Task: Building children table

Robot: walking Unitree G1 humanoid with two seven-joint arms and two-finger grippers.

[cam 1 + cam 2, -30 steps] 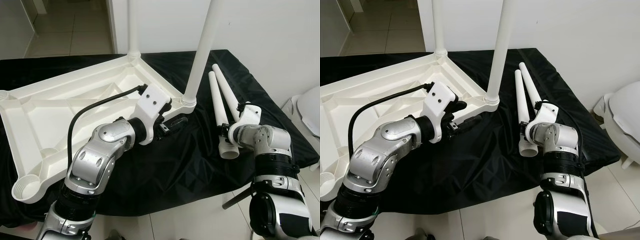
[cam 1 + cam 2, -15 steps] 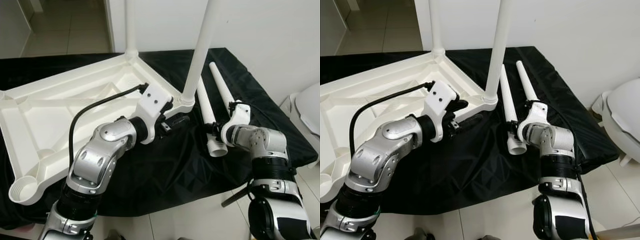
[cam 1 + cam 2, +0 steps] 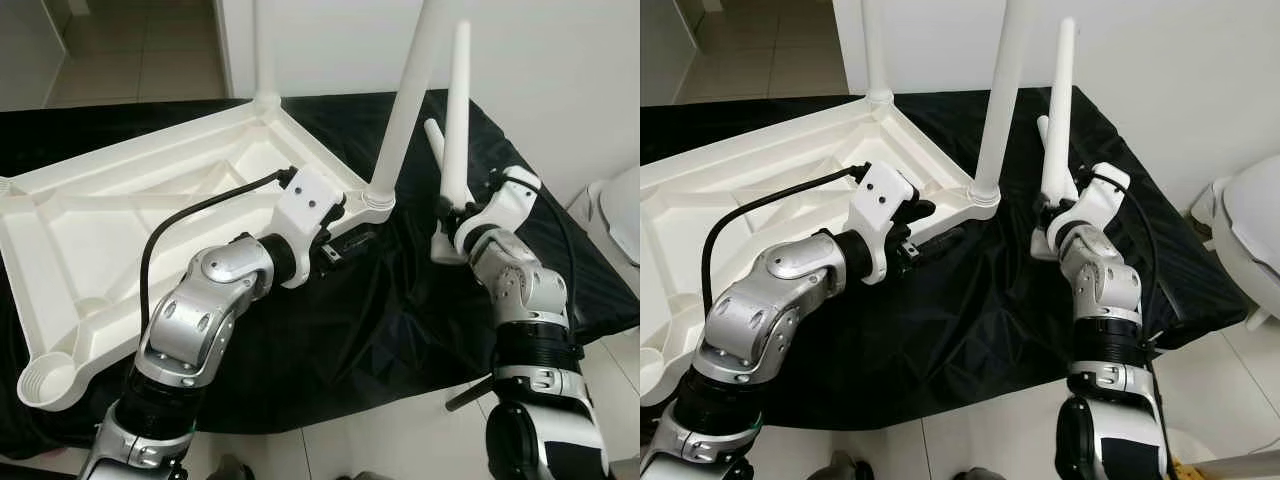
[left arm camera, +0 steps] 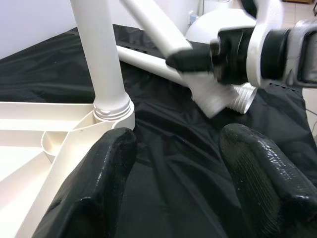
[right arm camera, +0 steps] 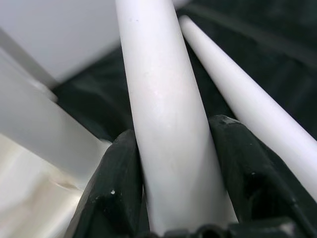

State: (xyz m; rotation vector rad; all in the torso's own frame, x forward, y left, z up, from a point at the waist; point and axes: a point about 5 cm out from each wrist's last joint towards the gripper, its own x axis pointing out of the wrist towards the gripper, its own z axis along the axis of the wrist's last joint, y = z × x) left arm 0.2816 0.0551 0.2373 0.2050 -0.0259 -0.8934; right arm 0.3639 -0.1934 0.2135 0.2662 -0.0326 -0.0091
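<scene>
Lifting clear of the black cloth (image 3: 380, 330), a white table leg (image 3: 456, 110) is now held at a steep slant by the right gripper (image 3: 452, 212), whose jaws are closed around its lower shaft just above the wide threaded end (half a second ago the same leg lay flat on the cloth, and a second ago it lay beside its twin further right). One loose leg (image 3: 433, 135) is left lying on the cloth behind it, at the far right of the scene. The upturned white tabletop (image 3: 120, 230) lies on the left of the cloth-covered surface, with two legs already seated: one at the far corner (image 3: 262, 50) and one at the right corner (image 3: 405, 100). The left gripper (image 4: 173, 188) hovers just beside that right corner socket, its jaws spread wide and holding nothing.

The change is read as the pick-up being completed: the third leg has been raised and turned so that its threaded end points down. What is judged to remain is carrying it across to an empty corner socket (image 3: 48, 378) on the near left of the tabletop (well apart from the gripper's present place), then seating and twisting it.
</scene>
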